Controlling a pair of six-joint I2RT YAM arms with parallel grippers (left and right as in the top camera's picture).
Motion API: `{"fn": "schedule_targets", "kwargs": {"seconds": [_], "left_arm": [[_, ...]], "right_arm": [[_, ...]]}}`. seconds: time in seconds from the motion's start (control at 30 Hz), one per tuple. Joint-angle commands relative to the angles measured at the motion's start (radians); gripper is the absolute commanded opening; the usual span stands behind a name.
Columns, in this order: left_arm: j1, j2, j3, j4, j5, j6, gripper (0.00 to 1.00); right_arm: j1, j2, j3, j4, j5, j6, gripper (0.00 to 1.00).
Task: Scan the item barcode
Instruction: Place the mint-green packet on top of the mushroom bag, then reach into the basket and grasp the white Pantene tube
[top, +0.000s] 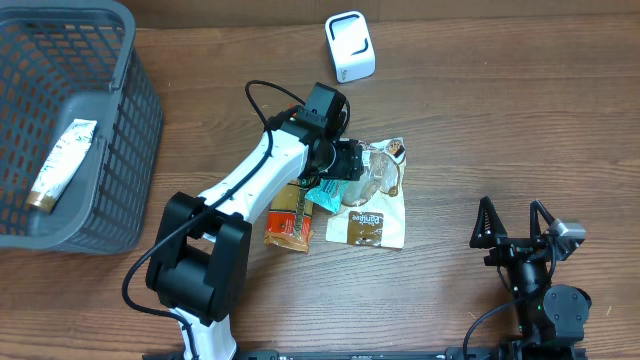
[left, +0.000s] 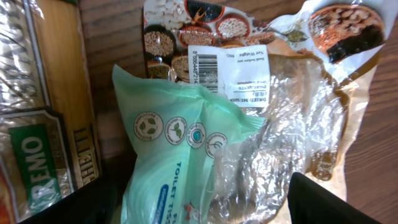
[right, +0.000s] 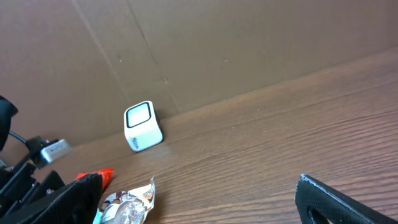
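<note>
A mint-green toilet tissue pack (left: 180, 155) (top: 325, 193) lies on a crinkled clear bag of beans (left: 298, 112) (top: 375, 215). The bag's white label carries a barcode (left: 204, 65), facing up. My left gripper (left: 193, 205) (top: 345, 160) is low over this pile, open, with its dark fingers (left: 323, 202) wide on either side of the tissue pack and not pressing it. The white scanner (top: 350, 45) (right: 143, 126) stands at the far edge of the table. My right gripper (top: 515, 225) (right: 202, 205) rests at the near right, open, with nothing in it.
An orange-brown pasta box (top: 290, 220) (left: 43, 124) lies just left of the tissue pack. At the far left is a grey basket (top: 140, 110) holding a white tube (top: 62, 163). A cardboard wall (right: 217, 43) rises behind the scanner.
</note>
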Motion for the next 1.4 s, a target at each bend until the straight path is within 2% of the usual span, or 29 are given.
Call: {"fn": "schedule_targets", "kwargs": {"seconds": [0.0,0.23,0.3,0.37,0.43,0.53,0.7,0.83,0.93,1.1,1.37], "left_arm": [[0.034,-0.029,0.130,-0.052,-0.005,0.015,0.79],[0.171,-0.079,0.566,-0.332,-0.026,0.151,0.80],[0.228,-0.095,0.703,-0.414,-0.090,0.210,0.87],[0.298,-0.109,0.822,-0.486,-0.197,0.238,1.00],[0.394,-0.121,0.922,-0.549,-0.277,0.242,1.00],[0.540,-0.132,0.989,-0.603,-0.274,0.273,1.00],[0.799,-0.124,0.970,-0.661,-0.254,0.298,1.00],[0.942,-0.111,0.869,-0.603,-0.236,0.335,0.98],[0.988,-0.111,0.762,-0.513,-0.198,0.425,0.95],[0.999,-0.111,0.548,-0.310,-0.144,0.602,0.98],[1.013,-0.111,0.278,0.063,-0.138,0.692,1.00]], "right_arm": [[-0.008,-0.007,-0.010,0.004,0.006,-0.001,1.00],[-0.008,-0.007,-0.010,0.004,0.005,-0.001,1.00],[-0.008,-0.007,-0.010,0.004,0.006,-0.001,1.00],[-0.008,-0.007,-0.010,0.004,0.006,-0.001,1.00],[-0.008,-0.007,-0.010,0.004,0.005,-0.001,1.00],[-0.008,-0.007,-0.010,0.004,0.005,-0.001,1.00],[-0.008,-0.007,-0.010,0.004,0.005,-0.001,1.00],[-0.008,-0.007,-0.010,0.004,0.005,-0.001,1.00],[-0.008,-0.007,-0.010,0.004,0.006,-0.001,1.00],[-0.008,-0.007,-0.010,0.004,0.006,-0.001,1.00],[-0.008,-0.007,-0.010,0.004,0.006,-0.001,1.00]]}}
